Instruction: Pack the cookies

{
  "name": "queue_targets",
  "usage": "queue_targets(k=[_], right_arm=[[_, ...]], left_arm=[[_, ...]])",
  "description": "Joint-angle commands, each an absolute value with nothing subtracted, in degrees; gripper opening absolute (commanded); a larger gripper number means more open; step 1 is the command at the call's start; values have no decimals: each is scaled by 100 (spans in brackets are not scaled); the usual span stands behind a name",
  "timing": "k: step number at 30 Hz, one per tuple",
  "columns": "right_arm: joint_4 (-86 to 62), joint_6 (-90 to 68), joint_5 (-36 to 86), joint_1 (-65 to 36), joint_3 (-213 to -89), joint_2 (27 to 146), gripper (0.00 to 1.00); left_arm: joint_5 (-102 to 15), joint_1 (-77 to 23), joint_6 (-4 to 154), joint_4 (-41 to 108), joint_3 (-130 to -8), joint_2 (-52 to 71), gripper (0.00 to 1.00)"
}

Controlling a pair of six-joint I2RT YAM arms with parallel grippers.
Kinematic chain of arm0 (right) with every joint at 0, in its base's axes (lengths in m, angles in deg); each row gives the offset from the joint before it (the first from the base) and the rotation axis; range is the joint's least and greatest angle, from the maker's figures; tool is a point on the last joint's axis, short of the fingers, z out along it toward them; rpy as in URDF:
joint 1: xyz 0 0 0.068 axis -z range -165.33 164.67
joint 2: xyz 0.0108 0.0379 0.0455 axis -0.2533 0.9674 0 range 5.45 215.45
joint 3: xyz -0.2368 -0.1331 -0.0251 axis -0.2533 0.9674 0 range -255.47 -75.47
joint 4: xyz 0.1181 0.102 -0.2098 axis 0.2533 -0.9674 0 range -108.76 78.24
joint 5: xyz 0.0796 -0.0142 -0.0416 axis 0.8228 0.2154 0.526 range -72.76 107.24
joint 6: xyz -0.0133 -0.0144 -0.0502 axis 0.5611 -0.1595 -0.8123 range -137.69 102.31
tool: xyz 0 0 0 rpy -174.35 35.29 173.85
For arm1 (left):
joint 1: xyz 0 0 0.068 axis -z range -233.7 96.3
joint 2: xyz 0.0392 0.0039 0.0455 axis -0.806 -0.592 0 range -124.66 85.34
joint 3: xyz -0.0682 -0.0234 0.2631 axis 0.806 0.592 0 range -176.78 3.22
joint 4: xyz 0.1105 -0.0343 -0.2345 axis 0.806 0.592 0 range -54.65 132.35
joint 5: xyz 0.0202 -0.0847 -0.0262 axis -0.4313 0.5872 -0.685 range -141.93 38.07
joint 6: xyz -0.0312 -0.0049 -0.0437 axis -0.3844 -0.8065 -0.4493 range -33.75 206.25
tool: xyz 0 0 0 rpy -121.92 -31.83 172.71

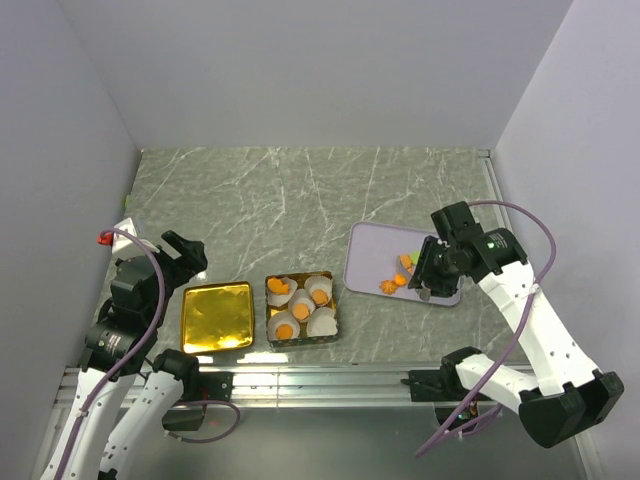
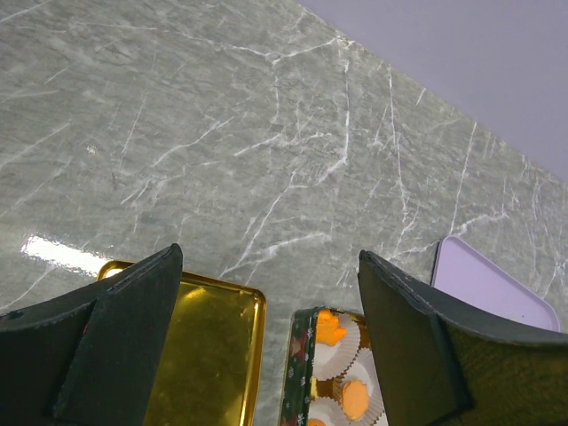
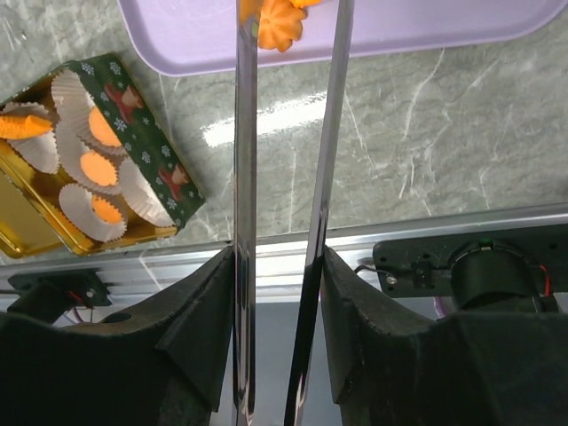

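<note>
Several orange cookies (image 1: 391, 283) lie on a lavender tray (image 1: 372, 250) right of centre. More cookies (image 1: 280, 287) sit in white paper cups inside a green Christmas tin (image 1: 302, 340). My right gripper (image 1: 430, 270) is over the tray's near right part, shut on metal tongs (image 3: 244, 133). The tong blades stand apart, with a flower-shaped cookie (image 3: 282, 22) between their tips on the tray (image 3: 426, 27). My left gripper (image 1: 185, 252) hovers open and empty at the left, beyond the gold lid (image 2: 213, 355).
The gold lid (image 1: 217, 316) lies flat just left of the tin. Grey walls close in the marble table on three sides. A metal rail (image 1: 330, 380) with the arm bases runs along the near edge.
</note>
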State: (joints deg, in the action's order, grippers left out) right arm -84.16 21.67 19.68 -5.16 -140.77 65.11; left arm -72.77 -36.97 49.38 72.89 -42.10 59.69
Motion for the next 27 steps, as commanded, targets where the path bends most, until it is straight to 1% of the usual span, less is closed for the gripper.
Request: queue_targets(k=[1, 12, 27], right_arm=[[-8146, 2169, 1900, -484, -14051, 6556, 48], [-7909, 2081, 1900, -484, -13823, 6820, 48], [-7601, 1967, 1926, -484, -13946, 7400, 48]], left_arm=[[-7267, -3665, 4986, 7121, -4222, 6029, 87], [-7293, -3665, 4968, 7147, -4222, 6020, 87], [-7293, -3683, 4968, 7156, -4239, 5950, 86]])
